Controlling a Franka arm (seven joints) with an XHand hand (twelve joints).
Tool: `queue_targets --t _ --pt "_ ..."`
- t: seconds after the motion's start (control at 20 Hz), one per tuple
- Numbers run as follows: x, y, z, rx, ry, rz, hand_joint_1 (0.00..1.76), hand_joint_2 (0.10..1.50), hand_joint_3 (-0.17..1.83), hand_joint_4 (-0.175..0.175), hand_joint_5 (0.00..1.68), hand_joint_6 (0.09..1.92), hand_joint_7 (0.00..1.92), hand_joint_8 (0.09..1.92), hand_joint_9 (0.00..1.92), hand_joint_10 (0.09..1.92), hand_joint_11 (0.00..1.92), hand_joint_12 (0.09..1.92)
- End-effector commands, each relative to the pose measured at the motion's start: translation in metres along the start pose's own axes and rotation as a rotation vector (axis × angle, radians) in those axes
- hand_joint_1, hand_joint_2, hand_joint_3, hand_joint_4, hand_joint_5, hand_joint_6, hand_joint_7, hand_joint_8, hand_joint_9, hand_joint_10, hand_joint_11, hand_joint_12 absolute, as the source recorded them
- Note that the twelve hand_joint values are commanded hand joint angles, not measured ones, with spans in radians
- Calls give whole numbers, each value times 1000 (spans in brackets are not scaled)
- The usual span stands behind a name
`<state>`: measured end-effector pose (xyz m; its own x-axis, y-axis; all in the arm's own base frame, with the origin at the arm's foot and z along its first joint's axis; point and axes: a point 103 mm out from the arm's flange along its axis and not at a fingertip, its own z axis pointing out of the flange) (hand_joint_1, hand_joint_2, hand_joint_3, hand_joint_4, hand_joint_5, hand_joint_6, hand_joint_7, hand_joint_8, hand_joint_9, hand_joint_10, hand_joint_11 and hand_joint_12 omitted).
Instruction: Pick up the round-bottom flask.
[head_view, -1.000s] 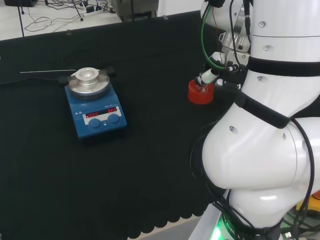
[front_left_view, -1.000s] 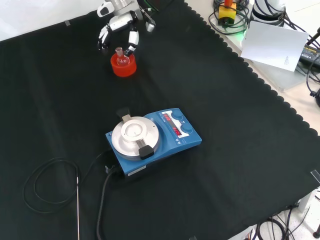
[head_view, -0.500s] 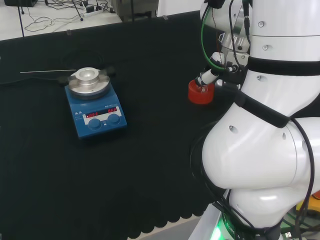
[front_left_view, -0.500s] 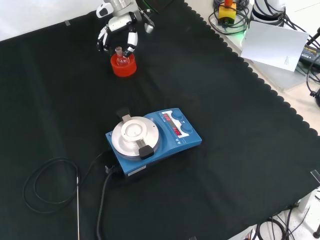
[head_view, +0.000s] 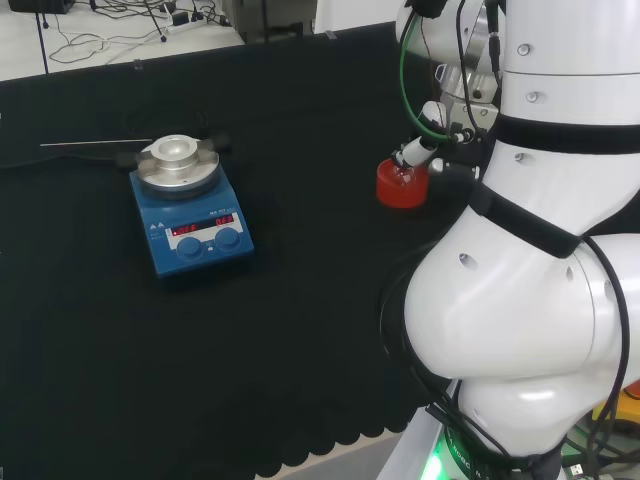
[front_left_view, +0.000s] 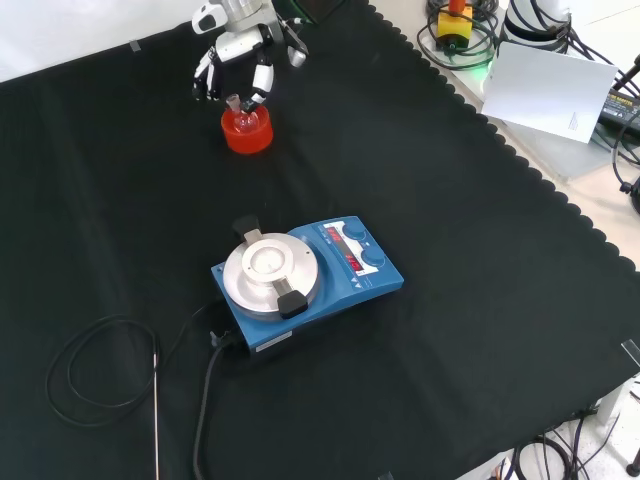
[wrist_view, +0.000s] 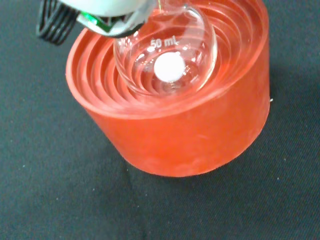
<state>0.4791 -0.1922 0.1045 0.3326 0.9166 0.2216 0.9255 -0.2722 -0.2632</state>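
Fingers: fingertips (front_left_view: 258, 95) of the hand (front_left_view: 238, 60) look curled in around the neck of the round-bottom flask (front_left_view: 236, 110); from the front view I'd say they are pinching it, though the glass is hard to make out.
Flask: clear bulb sits in the ribbed hollow of the red stand (front_left_view: 247, 131), near the far edge of the black cloth (front_left_view: 480, 250); in the wrist view the round-bottom flask (wrist_view: 167, 47) rests low in the red stand (wrist_view: 175, 125), with a small white marking spot on its glass.
Slip risk: smooth, narrow glass neck; I reckon it could slide through the fingers on the way up.
Stand risk: a sideways pull might drag or tip the stand, since the bulb nests among the ribs.
Neighbours: blue hotplate stirrer (front_left_view: 305, 275) and its cable (front_left_view: 100, 365) lie well apart, so I doubt they will interfere.
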Motion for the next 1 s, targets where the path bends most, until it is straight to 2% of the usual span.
queue_targets --t 0.05,0.15,0.25,0.6,1.0 --pt "5 -3 -6 -52 -39 -6 1038 777 522 128 1110 842 495 661 750 549 533 1279" --pt "8 -4 -9 -60 -41 -10 1074 714 654 165 1139 895 552 647 802 519 583 1257" --pt "10 -5 -13 -63 -36 -16 1085 675 734 174 1147 927 582 642 832 503 612 1248" --pt "26 -13 -35 -62 -36 -51 1090 648 789 175 1149 954 599 641 859 492 639 1241" --pt "62 -25 -64 -79 -61 -99 1092 643 798 175 1149 959 594 640 864 490 648 1241"
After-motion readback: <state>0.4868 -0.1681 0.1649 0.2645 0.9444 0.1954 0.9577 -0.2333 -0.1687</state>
